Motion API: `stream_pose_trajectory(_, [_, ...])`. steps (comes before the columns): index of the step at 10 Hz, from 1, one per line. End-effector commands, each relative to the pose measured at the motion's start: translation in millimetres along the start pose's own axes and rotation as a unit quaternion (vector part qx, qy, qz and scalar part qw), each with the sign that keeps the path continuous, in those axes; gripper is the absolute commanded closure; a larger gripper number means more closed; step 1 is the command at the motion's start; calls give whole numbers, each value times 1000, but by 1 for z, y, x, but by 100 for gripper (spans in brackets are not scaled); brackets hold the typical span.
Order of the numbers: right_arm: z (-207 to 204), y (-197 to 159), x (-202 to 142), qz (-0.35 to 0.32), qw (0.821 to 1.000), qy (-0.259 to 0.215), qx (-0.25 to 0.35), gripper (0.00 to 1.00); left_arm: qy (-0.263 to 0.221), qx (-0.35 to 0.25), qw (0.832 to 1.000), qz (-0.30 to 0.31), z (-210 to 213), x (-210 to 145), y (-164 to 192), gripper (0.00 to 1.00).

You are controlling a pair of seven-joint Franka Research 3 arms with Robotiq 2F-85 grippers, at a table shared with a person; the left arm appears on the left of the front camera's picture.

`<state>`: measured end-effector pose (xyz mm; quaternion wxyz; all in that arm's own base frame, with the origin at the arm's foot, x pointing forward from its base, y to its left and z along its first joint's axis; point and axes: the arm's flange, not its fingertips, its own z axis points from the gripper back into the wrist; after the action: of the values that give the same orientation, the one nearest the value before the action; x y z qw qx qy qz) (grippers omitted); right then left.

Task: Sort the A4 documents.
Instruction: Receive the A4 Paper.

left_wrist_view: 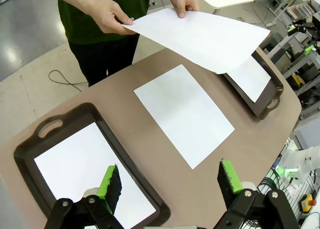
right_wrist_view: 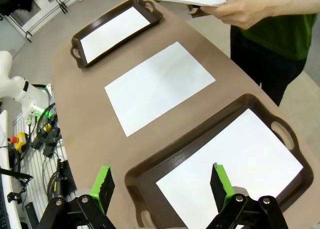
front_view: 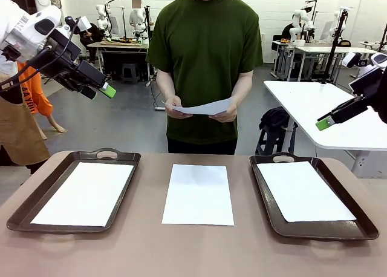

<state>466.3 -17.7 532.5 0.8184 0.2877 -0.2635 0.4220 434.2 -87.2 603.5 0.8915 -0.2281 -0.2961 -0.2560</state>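
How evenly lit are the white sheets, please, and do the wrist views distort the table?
Front view: even soft light, middle sheet sharp, no glare. Left wrist view: table edge bows from the wide lens. Right wrist view: same bowing; tray sheet bright.

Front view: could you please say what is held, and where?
The person's hands hold one A4 document by its edge nearest them; left end effector and right end effector are empty.
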Motion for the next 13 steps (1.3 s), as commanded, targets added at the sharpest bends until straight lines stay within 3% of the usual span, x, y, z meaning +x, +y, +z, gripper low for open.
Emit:
stream_pose_trajectory(1, [0,1,1,1,1000,0,1,0,-3,-3,1000,-6,0,0,1,0])
stream_pose_trajectory(13, [0,1,1,1,1000,0,1,0,-3,-3,1000,-6,0,0,1,0])
